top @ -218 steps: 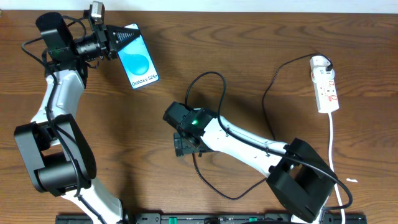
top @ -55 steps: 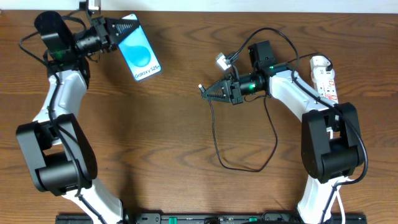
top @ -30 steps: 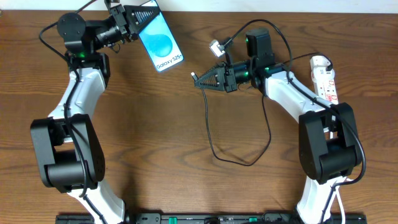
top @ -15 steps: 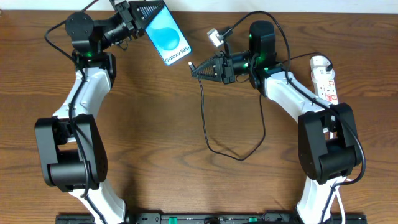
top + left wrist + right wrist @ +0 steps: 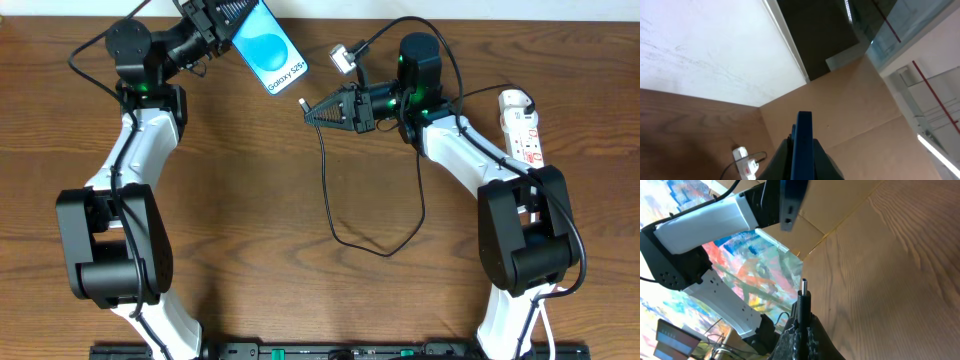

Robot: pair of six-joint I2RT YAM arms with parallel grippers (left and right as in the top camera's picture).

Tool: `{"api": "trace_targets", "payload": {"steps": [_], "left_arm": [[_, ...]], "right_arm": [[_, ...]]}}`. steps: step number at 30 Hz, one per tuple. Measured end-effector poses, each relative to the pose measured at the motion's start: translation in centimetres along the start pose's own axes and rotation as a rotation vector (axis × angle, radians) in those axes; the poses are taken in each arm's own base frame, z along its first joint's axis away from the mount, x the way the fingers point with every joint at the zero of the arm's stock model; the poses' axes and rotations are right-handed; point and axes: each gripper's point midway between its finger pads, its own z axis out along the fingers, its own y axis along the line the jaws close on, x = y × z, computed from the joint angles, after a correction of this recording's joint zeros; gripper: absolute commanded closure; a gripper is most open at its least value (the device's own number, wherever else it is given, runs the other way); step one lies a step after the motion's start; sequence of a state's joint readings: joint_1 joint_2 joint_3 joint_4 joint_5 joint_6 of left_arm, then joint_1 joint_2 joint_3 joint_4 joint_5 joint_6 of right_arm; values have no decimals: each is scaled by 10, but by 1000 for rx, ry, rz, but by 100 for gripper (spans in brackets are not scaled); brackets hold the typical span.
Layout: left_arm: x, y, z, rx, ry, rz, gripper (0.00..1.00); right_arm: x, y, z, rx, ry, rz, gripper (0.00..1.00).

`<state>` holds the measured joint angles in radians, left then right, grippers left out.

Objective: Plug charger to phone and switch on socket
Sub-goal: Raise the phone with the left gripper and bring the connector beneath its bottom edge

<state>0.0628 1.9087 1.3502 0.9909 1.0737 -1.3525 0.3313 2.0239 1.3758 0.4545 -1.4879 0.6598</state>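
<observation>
The phone, bright blue screen up, is held off the table at the top centre by my left gripper, shut on its far end. In the left wrist view the phone stands edge-on between the jaws. My right gripper is shut on the charger plug, which points at the phone's lower end across a small gap. In the right wrist view the plug sticks up from the fingers, with the phone's end above it. The black cable hangs in a loop. The socket lies far right.
The socket's white cord runs down the right edge toward the front. A small white camera sits by the right wrist. The left arm's white link shows in the right wrist view.
Over the last second the left gripper carried the phone to the right, and the right gripper brought the plug up and left. The gap between plug and phone has narrowed.
</observation>
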Motion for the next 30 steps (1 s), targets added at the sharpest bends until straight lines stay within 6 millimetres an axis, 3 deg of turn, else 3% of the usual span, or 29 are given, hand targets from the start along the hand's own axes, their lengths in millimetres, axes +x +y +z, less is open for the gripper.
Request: {"api": "trace_targets", "payload": {"steps": [30], "left_arm": [[15, -1, 9, 7, 53, 28, 92]], "right_arm": [[-9, 5, 5, 6, -16, -74, 99]]}}
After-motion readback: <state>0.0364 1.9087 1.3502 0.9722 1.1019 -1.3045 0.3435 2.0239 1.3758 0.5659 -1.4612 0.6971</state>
